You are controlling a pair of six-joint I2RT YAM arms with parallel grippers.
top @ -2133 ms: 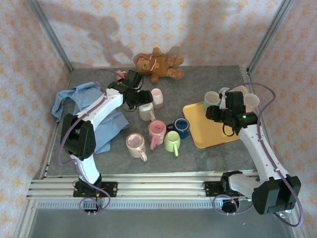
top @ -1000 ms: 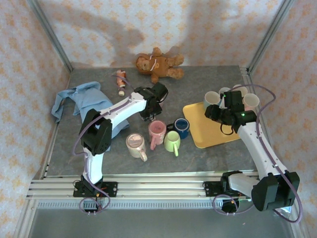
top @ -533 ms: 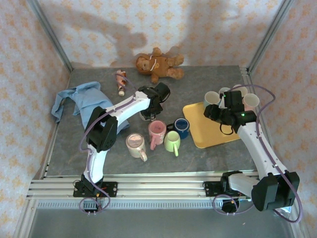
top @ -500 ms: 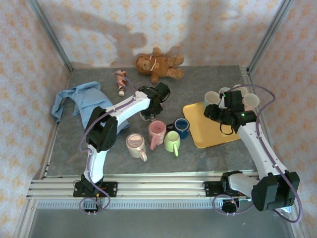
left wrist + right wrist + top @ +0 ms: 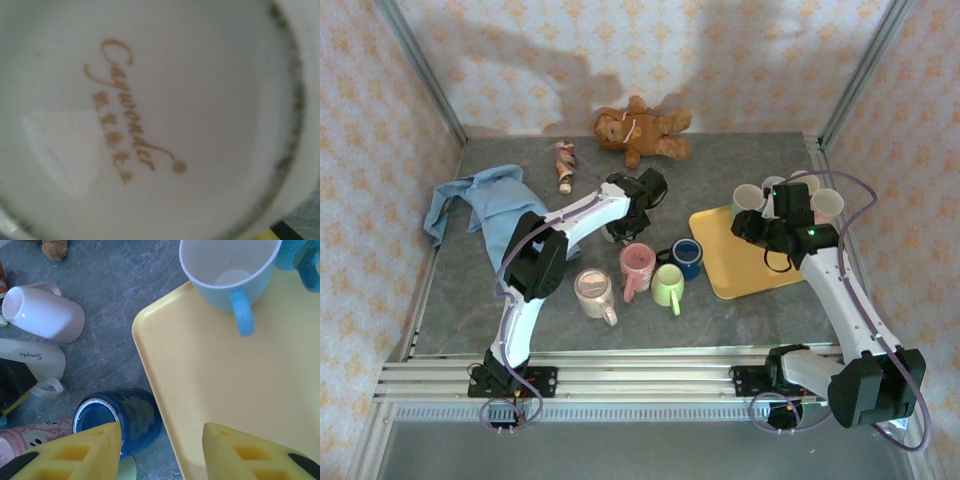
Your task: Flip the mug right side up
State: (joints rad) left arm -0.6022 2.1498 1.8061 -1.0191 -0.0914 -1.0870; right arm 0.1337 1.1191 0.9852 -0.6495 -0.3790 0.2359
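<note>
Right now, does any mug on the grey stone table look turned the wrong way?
The white ceramic mug on the table seems upside down, its base showing; the light blue mug near the yellow plastic tray stands upright.

Glossy white mug (gold-printed base), smooth yellow plastic tray, matt marbled tabletop

Left wrist view: the mug shows its base out of focus. The gold script mark is too blurred to read with certainty, and the outline is cut off at the top and left edges.

Top view: the mug is largely hidden beneath the left gripper; the jaw setting is indeterminate.

Right wrist view: the teddy bear is cropped at the top edge, and the pink smiley mug at the bottom-left corner.
</note>
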